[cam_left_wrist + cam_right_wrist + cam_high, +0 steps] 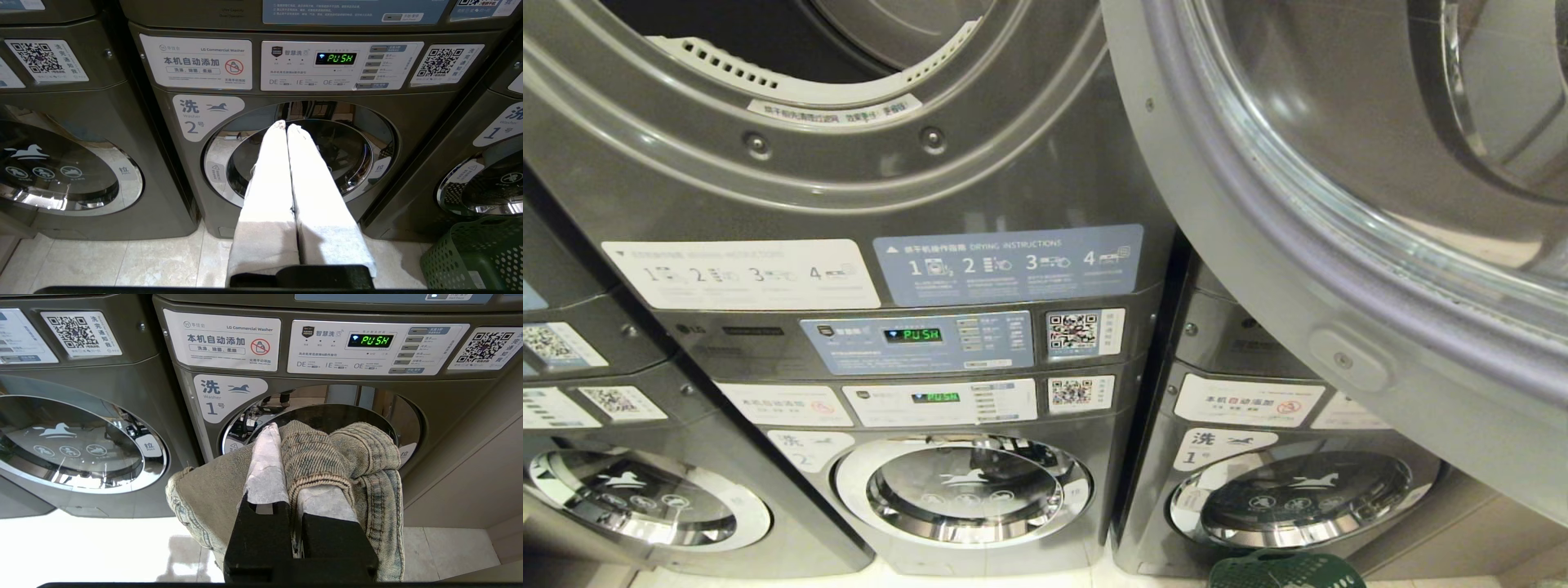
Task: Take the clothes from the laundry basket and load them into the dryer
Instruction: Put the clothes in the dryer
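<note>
The dryer (849,175) fills the top of the head view, its round opening showing a dark drum. Its glass door (1339,245) is swung open to the right. A pale, washed-out pair of denim jeans (347,457) hangs over my right gripper (282,435), which is shut on the cloth in front of washer number 1. My left gripper (286,127) is shut with nothing in it, its white-wrapped fingers (265,183) pressed together before washer number 2. The green laundry basket (478,257) stands on the floor; its rim (1286,572) shows in the head view. Neither arm appears in the head view.
Below the dryer are front-loading washers with shut chrome doors (964,490) and lit control panels (915,335). More stacked machines stand on both sides (645,506). The floor is pale tile (122,261). A beige wall (470,490) runs along the right.
</note>
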Controlling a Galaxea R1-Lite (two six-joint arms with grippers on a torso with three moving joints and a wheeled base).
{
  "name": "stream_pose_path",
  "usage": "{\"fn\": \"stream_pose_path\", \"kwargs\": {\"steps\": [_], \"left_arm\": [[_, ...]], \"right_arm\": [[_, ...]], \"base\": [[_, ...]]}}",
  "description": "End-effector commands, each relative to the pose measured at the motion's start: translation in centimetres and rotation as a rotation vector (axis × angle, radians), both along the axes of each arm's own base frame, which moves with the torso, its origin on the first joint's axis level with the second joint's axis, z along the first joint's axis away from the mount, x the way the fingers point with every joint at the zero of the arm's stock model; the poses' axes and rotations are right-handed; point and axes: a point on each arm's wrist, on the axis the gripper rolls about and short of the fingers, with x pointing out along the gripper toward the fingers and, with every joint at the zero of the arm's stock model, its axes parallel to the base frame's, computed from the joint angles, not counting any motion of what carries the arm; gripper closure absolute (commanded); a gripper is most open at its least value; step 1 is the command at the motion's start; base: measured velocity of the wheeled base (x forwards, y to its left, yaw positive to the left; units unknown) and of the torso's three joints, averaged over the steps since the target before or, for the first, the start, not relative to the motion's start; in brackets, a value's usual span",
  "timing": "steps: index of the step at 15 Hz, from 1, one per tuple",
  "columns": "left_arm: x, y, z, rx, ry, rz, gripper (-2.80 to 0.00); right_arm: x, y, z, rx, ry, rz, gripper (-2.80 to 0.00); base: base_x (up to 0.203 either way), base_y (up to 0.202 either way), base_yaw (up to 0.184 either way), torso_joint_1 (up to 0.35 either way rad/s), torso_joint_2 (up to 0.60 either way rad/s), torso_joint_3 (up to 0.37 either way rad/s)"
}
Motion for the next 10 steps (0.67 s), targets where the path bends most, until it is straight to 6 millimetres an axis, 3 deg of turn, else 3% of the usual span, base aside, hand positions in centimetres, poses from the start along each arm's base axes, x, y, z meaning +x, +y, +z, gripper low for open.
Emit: {"fn": "stream_pose_path", "kwargs": {"steps": [1, 10], "left_arm": [[0.0, 0.0, -0.01, 0.0, 0.0, 0.0, 0.0], [0.0, 0.0, 0.0, -0.002, 0.0, 0.0, 0.0]], "right_arm": [[0.01, 0.0, 0.0, -0.001, 0.001, 0.001, 0.0], [0.01, 0.0, 0.0, -0.001, 0.002, -0.001, 0.0]], "base": [[0.0, 0.0, 0.0, 0.051, -0.09, -0.042], [0.0, 0.0, 0.0, 0.037, -0.07, -0.035]]}}
